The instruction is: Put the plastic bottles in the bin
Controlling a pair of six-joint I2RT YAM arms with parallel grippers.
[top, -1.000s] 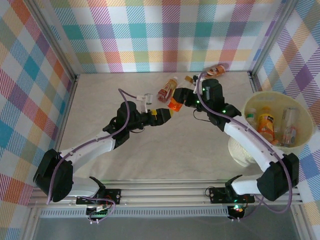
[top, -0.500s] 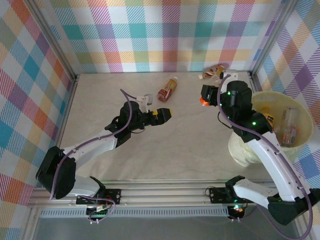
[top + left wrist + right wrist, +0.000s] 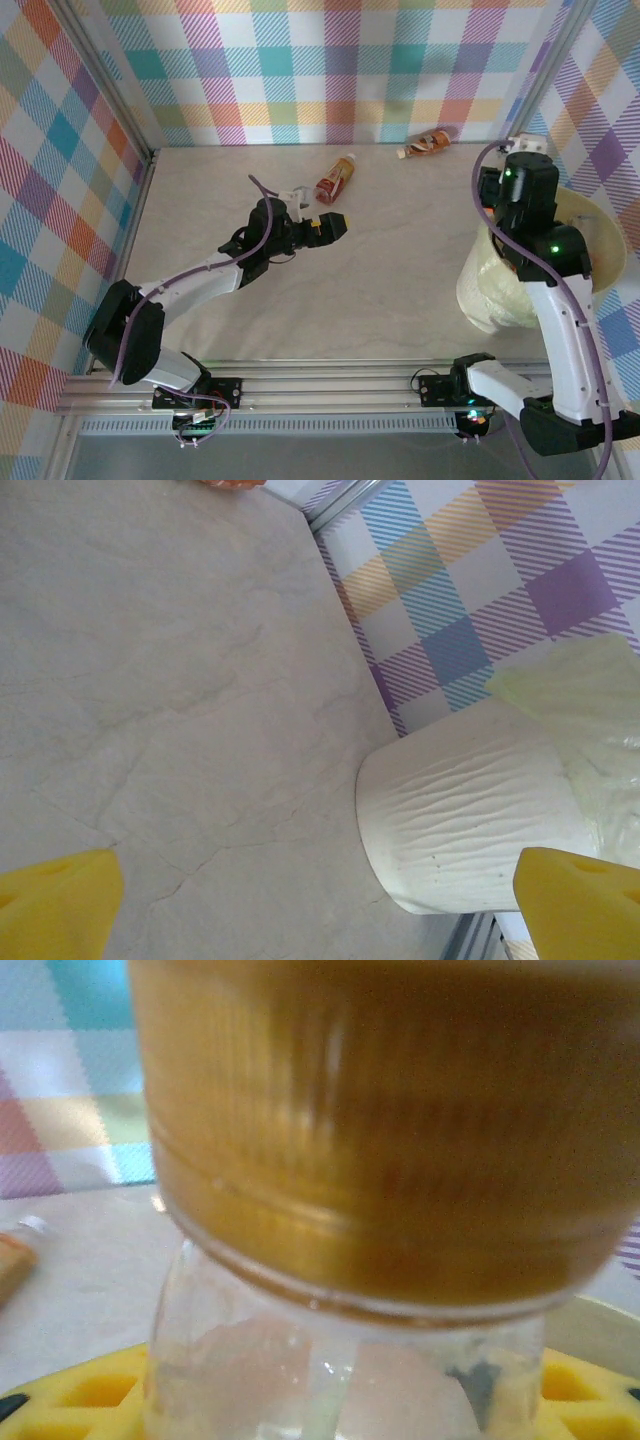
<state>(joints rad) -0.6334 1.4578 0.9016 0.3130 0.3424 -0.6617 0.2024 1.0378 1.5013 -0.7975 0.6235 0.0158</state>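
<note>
1. Plastic bottles are in three places. A red-labelled bottle lies on its side on the table toward the back. An orange bottle lies close to the back wall. A third is in the right gripper.
2. In its own camera, the right gripper has its jaws drawn partway in on an amber bottle. The bottle is brown above and clear below, and it is pinched between the yellow fingers.
3. From above, the right arm reaches over the bin, a pale cream tub at the right side of the table. Its wrist is above the bin's back-left rim. I cannot tell from there how far over the opening the amber bottle hangs.
4. The left gripper is out over the middle of the table, just this side of the red-labelled bottle and apart from it. Its jaws are spread wide with nothing between them. In its wrist view the two fingertips sit at opposite corners, with bare table and the bin's outer wall beyond.
</note>
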